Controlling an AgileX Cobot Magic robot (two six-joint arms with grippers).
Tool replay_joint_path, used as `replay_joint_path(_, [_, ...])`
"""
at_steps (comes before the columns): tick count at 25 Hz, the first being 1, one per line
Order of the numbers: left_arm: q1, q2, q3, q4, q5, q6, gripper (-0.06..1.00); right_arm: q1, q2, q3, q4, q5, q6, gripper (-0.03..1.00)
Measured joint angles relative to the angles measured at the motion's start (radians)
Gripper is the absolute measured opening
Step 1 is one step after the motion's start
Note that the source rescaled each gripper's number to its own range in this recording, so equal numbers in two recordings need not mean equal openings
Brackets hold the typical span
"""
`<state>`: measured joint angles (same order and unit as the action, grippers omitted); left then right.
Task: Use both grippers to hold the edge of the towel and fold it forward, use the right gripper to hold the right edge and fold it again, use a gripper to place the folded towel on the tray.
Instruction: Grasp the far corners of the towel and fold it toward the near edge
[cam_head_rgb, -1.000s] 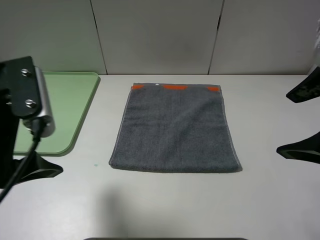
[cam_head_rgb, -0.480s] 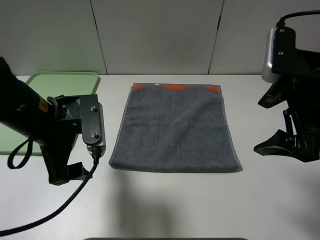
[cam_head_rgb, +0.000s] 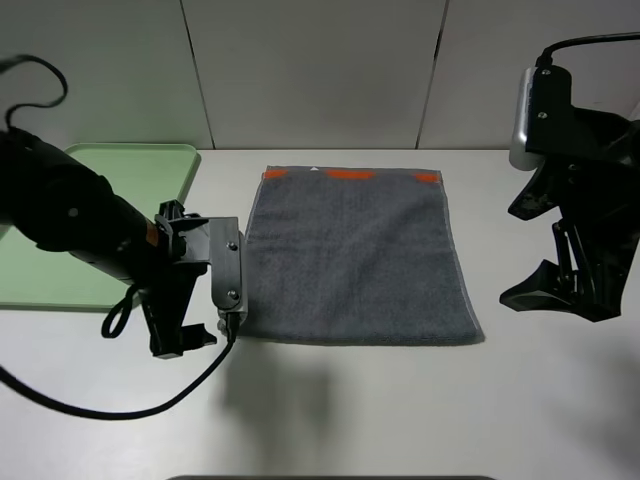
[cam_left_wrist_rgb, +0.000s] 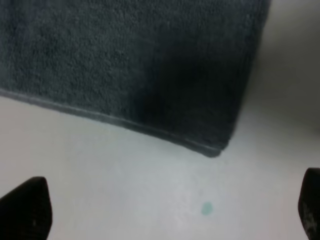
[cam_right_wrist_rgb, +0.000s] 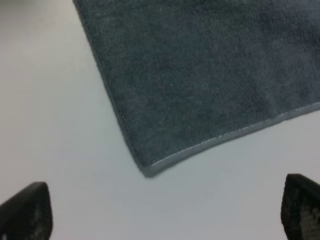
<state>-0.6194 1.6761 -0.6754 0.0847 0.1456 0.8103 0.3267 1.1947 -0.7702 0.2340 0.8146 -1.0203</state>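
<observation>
The grey towel (cam_head_rgb: 350, 255) lies flat in the middle of the table, with an orange stripe (cam_head_rgb: 350, 175) along its far edge. My left gripper (cam_head_rgb: 190, 300) is open and empty, just left of the towel's front-left corner. That corner (cam_left_wrist_rgb: 215, 149) shows in the left wrist view, ahead of the spread fingers (cam_left_wrist_rgb: 25, 210). My right gripper (cam_head_rgb: 528, 250) is open and empty, a little to the right of the towel's right edge. The right wrist view shows the front-right corner (cam_right_wrist_rgb: 147, 171) between the spread fingers (cam_right_wrist_rgb: 300, 207). The green tray (cam_head_rgb: 110, 170) lies at the far left, partly hidden by my left arm.
The table top (cam_head_rgb: 400, 410) is white. A grey panelled wall (cam_head_rgb: 320, 70) stands behind it. A cable (cam_head_rgb: 120, 410) from the left arm trails over the table's front left. A small green speck (cam_left_wrist_rgb: 206, 208) marks the table near the towel's corner.
My left arm has swung right and down, close to the towel's front-left corner. My right arm has come into view and shifted slightly left toward the towel. The towel has not moved.
</observation>
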Motion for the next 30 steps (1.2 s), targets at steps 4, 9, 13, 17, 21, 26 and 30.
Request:
replay_joint_path(4, [0.0, 0.074, -0.031, 0.015, -0.057, 0.0, 0.98, 0.0, 0.0, 0.0, 0.0, -0.003, 0.0, 1.0])
replay_joint_path(9, [0.0, 0.151, -0.07, 0.017, -0.091, 0.01, 0.98, 0.0, 0.0, 0.0, 0.0, -0.005, 0.0, 1.0])
replay_joint_path(13, [0.0, 0.192, -0.076, 0.017, -0.111, 0.056, 0.98, 0.0, 0.0, 0.0, 0.0, -0.011, 0.0, 1.0])
replay_joint_path(17, [0.0, 0.203, -0.08, 0.017, -0.135, 0.075, 0.98, 0.0, 0.011, 0.0, 0.0, -0.025, 0.0, 1.0])
replay_joint_path(21, [0.0, 0.206, -0.085, 0.016, -0.152, 0.088, 0.98, 0.0, 0.068, 0.0, 0.0, -0.027, -0.002, 1.0])
replay_joint_path(26, [0.0, 0.207, -0.085, 0.016, -0.157, 0.099, 0.98, 0.0, 0.174, -0.001, 0.0, -0.056, -0.007, 1.0])
replay_joint_path(30, [0.0, 0.208, -0.085, 0.014, -0.159, 0.1, 0.98, 0.0, 0.269, -0.001, 0.0, -0.095, -0.007, 1.0])
